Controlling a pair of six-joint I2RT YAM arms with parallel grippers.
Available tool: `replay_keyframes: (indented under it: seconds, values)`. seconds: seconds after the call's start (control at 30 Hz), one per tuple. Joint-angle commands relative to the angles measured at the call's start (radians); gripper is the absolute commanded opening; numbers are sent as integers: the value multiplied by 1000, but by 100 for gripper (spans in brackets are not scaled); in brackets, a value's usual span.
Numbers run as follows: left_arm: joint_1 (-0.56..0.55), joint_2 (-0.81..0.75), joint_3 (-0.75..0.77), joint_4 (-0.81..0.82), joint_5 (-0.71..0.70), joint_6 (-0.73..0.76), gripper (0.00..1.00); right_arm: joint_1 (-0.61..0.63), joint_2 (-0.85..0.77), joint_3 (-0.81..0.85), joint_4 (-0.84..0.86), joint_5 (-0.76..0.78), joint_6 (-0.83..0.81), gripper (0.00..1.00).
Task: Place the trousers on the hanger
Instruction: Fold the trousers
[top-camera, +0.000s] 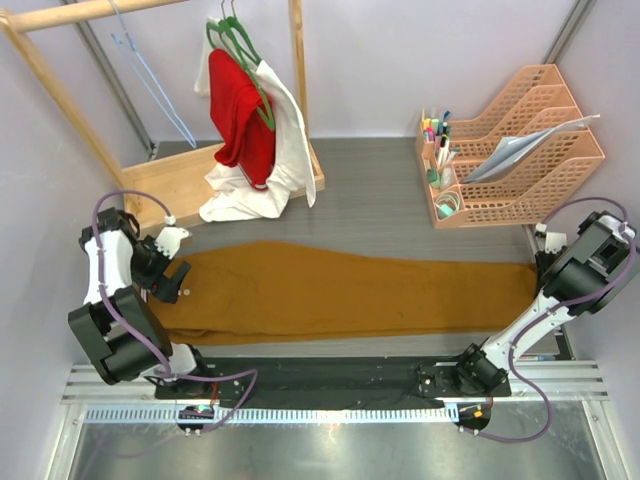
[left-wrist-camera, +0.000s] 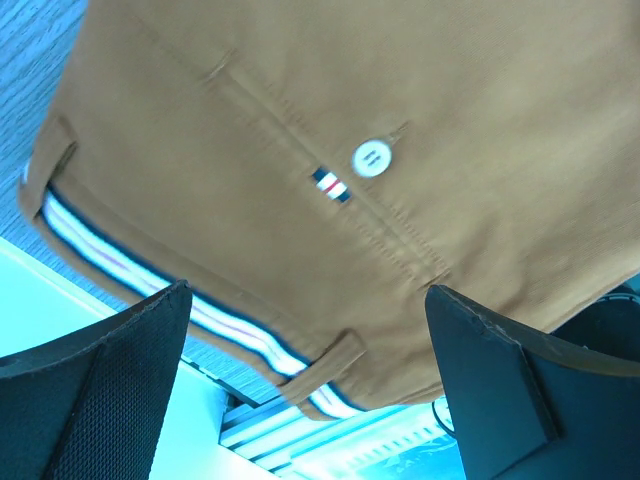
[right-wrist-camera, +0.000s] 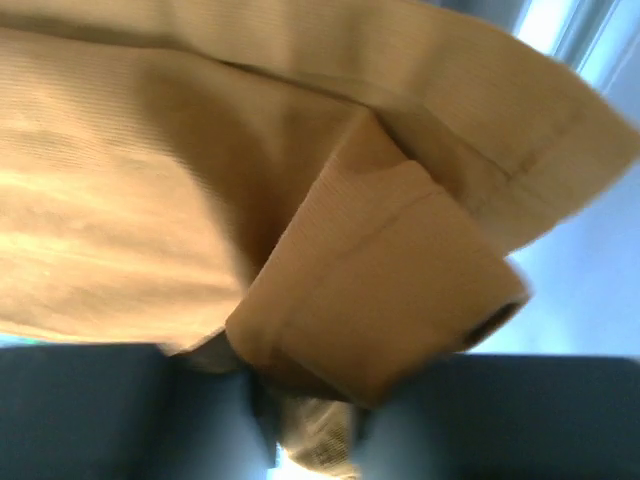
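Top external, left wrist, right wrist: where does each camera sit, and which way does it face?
Top external: overhead, from the near side, looking down on the trousers; left gripper and right gripper show.
Left wrist: faces the back pocket button between its open fingers.
Right wrist: faces a cuff pinched in its gripper.
All three share the trousers.

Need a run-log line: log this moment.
trousers laid flat | left hand open over waistband | right hand shut on cuff | light-blue hanger on rack

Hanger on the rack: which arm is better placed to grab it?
Left. The hanger hangs on the left side, nearer the left claw, which is open above the trousers. The right claw is far off and seems shut on their other end.
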Motion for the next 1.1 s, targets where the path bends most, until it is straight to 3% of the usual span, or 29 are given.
replay_keyframes:
  seconds: [0.0,0.07,0.2,0.5,0.63,0.8,1.07]
  values:
    - [-2,-23,5,-6,23,13,100,-53,-28,102,-78,-124,50,9]
    - [-2,-22,7,-4,21,11,100,-53,-53,119,-79,-119,44,1]
    - [-3,-29,15,-21,44,8,100,-53,-123,192,-120,-165,49,1]
    - [-5,-58,25,-72,167,-26,100,-13,-209,466,-441,-432,76,1]
    - [-5,-66,36,-81,189,-41,99,24,-271,516,-447,-503,138,1]
    - [-6,-95,38,-67,226,-50,95,12,-260,696,-447,-553,221,1]
    - [-127,-77,-36,-6,134,-81,89,10,-217,882,-446,-589,300,1]
